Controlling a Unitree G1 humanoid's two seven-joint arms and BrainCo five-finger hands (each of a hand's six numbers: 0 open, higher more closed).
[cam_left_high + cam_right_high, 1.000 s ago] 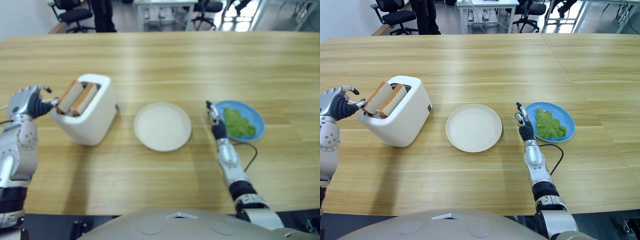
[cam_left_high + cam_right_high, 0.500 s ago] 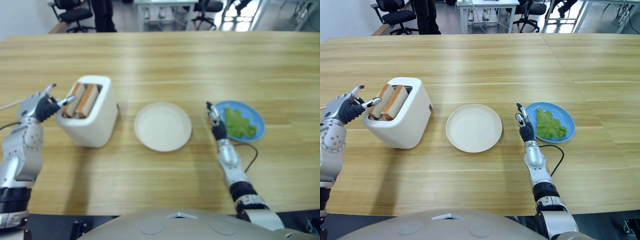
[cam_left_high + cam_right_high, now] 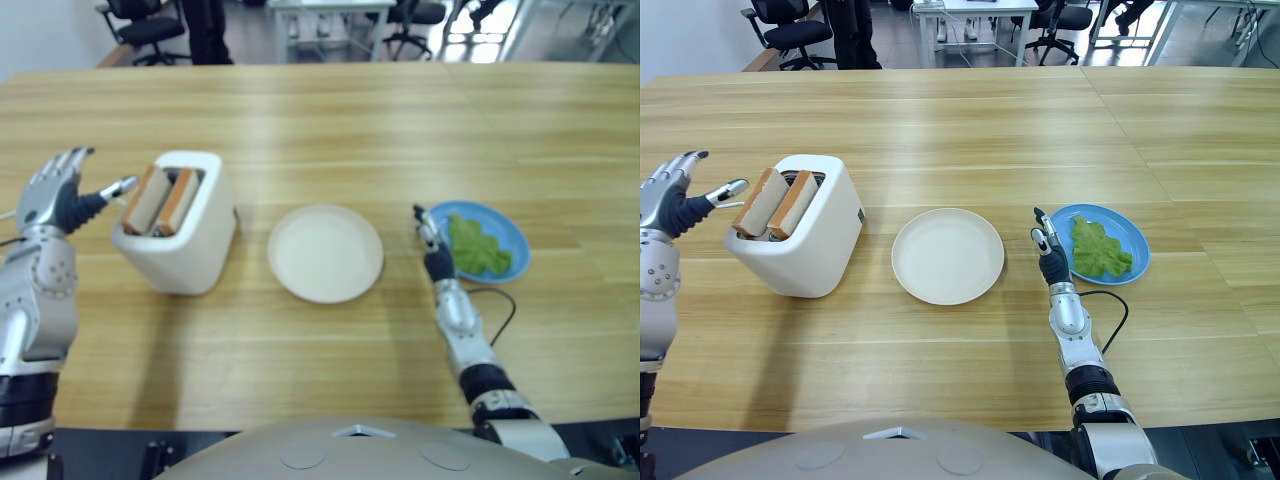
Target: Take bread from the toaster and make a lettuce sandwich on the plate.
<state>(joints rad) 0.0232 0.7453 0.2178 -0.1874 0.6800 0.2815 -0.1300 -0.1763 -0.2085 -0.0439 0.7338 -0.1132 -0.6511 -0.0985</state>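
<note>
Now the left hand (image 3: 670,195) is up just left of the white toaster (image 3: 805,245), with its fingers spread wide and nothing in it. Two slices of bread (image 3: 777,203) stick up out of the toaster's top, leaning a little to the left. The cream plate (image 3: 947,256) sits in the middle of the table (image 3: 940,110). The right hand (image 3: 1046,246) has straight fingers and holds nothing. It is between that plate and a blue plate (image 3: 1134,243) with green lettuce (image 3: 1095,248) on it.
</note>
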